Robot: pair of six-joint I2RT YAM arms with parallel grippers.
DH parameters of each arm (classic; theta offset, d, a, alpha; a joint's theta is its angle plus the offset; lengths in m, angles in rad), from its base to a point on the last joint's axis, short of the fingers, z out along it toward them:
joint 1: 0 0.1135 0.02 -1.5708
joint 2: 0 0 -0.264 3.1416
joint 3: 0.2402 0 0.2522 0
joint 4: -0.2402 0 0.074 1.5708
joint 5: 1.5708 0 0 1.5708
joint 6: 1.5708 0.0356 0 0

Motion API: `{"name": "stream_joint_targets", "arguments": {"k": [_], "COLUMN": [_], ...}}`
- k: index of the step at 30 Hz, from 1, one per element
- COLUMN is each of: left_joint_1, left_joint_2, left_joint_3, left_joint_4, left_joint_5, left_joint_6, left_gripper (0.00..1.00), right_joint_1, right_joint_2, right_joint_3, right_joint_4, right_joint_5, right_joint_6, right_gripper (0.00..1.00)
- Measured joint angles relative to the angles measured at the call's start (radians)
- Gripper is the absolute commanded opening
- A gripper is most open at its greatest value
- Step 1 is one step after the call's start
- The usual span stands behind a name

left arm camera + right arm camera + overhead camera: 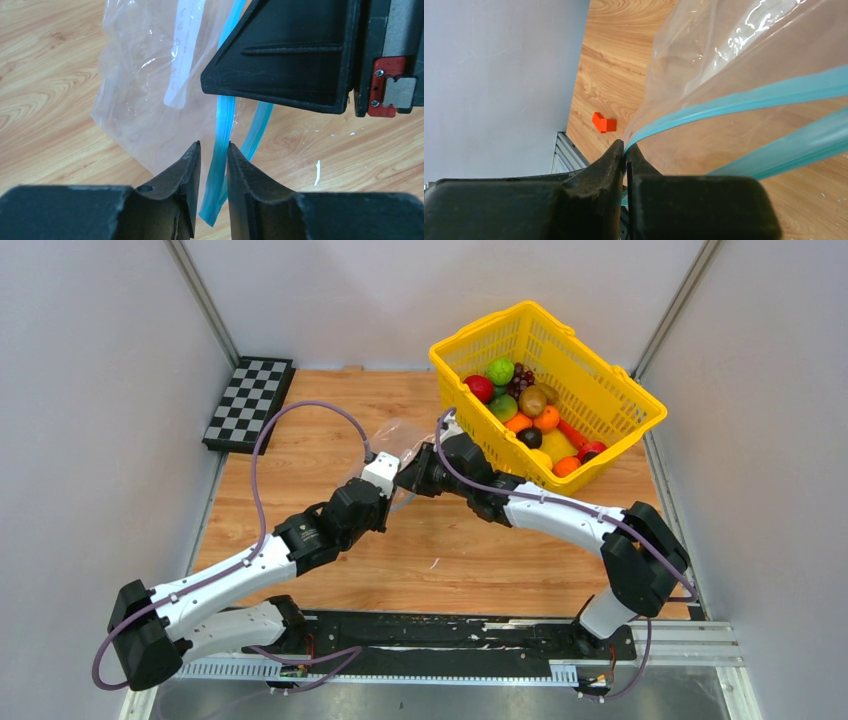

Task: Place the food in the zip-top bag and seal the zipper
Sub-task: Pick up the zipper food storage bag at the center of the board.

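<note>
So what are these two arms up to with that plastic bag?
The zip-top bag hangs between them above the table. The right gripper is pinched shut on one end of the teal zipper. The left gripper has a zipper strip between its fingers, which stand slightly apart. The bag's mouth is open and it looks empty. The food sits in the yellow basket.

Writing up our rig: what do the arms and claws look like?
The left arm and right arm have white links, black joints and a purple cable each. The left claw and right claw have black wedge-shaped fingers; a red plate sits on the right one's body.
</note>
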Motion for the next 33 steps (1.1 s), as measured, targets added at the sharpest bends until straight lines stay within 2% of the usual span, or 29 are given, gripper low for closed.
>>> {"name": "stream_joint_targets", "arguments": {"k": [3,6,9,14,18,21,24,28,33], "left_joint_1": [0.0,-0.001,-0.005,-0.007,-0.007,-0.007,-0.007,-0.007,-0.007], "left_joint_2": [0.0,0.002,0.011,0.031,0.032,0.032,0.031,0.028,-0.001], "left_joint_3": [0.0,0.0,0.001,0.001,0.001,0.001,0.001,-0.001,-0.013], "left_joint_4": [0.0,0.001,0.003,0.003,0.003,0.003,0.003,0.005,0.011], "left_joint_5": [0.0,0.0,-0.002,-0.026,-0.048,-0.061,-0.083,-0.107,-0.121], "left_joint_6": [0.001,0.008,0.016,0.032,0.037,0.034,0.025,-0.003,-0.043], "left_gripper": [0.4,0.4,0.36,0.2,0.05,0.0,0.0,0.0,0.0], "right_joint_1": [0.0,0.0,0.0,0.0,-0.003,-0.011,-0.023,-0.035,-0.038], "right_joint_2": [0.0,0.0,0.0,0.0,0.002,0.009,0.013,0.006,-0.086], "right_joint_3": [0.014,0.026,0.029,0.037,0.039,0.051,0.058,0.058,0.035], "right_joint_4": [-0.008,-0.01,-0.01,-0.014,-0.017,-0.018,-0.016,-0.023,-0.06], "right_joint_5": [-0.004,-0.011,-0.02,-0.032,-0.047,-0.082,-0.129,-0.183,-0.185], "right_joint_6": [-0.006,-0.008,-0.008,-0.008,-0.018,-0.032,-0.057,-0.121,-0.19], "right_gripper": [0.07,0.07,0.07,0.08,0.19,0.33,0.49,0.53,0.51]}}
